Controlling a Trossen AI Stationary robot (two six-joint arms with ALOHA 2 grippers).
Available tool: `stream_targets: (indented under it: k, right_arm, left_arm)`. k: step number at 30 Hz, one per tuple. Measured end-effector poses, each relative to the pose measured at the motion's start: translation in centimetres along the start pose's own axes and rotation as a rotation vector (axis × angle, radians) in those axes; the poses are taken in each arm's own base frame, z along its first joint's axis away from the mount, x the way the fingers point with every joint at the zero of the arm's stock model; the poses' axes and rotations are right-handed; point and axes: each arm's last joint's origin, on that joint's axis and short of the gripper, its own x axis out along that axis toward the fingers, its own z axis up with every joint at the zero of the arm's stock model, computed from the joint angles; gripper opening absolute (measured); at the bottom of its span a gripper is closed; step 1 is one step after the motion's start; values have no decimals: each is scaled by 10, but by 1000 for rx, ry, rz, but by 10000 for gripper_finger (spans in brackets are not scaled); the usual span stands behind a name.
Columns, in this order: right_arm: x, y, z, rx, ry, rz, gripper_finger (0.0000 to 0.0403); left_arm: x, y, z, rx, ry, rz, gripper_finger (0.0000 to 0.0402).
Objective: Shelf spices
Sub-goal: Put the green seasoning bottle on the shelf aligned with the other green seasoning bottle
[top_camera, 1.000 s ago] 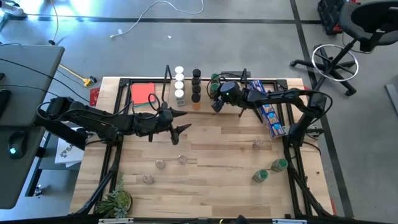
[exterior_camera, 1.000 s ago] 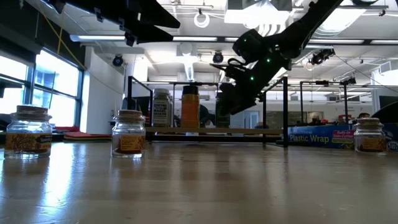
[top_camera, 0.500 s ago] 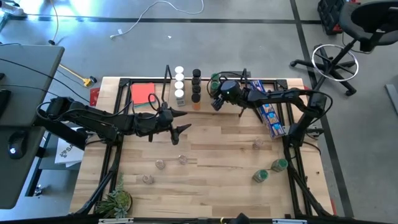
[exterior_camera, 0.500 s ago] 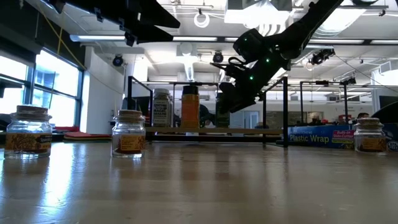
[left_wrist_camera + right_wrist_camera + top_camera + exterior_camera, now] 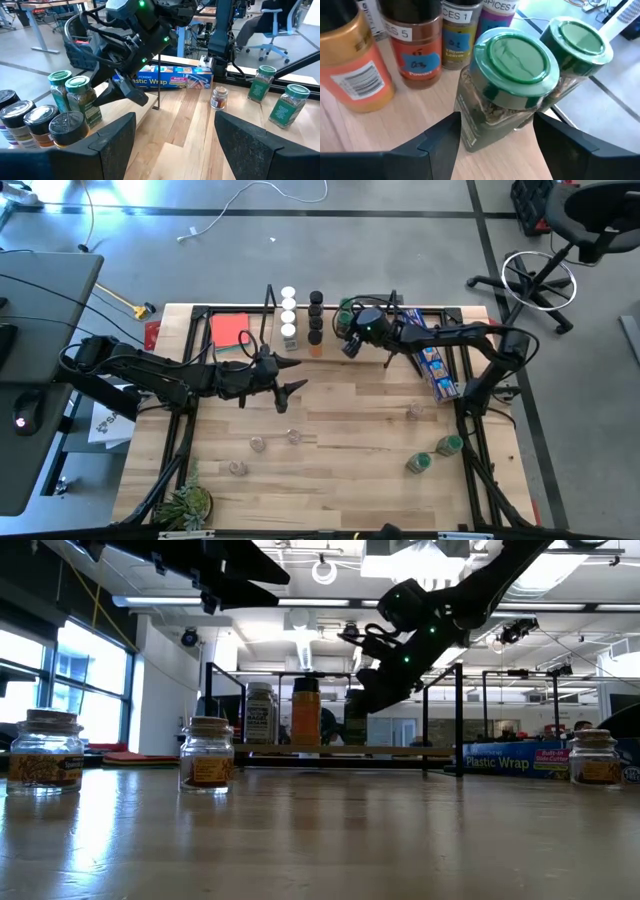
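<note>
My right gripper (image 5: 495, 145): fingers spread wide, straddling a green-lidded jar (image 5: 512, 85) on the shelf (image 5: 330, 350), grip not closed, nothing lifted. Second green-lidded jar (image 5: 575, 50) just beside it. My left gripper (image 5: 293, 376): fingers apart, empty, above the table (image 5: 340, 480), at 9 o'clock from centre. Loose jars (image 5: 432, 454) near the table's 5 o'clock edge.

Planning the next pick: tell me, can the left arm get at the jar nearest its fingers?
Probably yes: the left gripper hangs open, and the clear-lidded jar stands alone on bare table.
</note>
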Motion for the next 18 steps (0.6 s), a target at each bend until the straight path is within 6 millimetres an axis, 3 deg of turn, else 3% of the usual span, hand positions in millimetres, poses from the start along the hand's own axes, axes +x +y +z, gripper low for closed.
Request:
stream_targets:
  k: [18]
  right_arm:
    - [-2, -5, 1, -43, 13, -47, 224]
  left_arm:
    - [0, 0, 0, -8, 2, -4, 268]
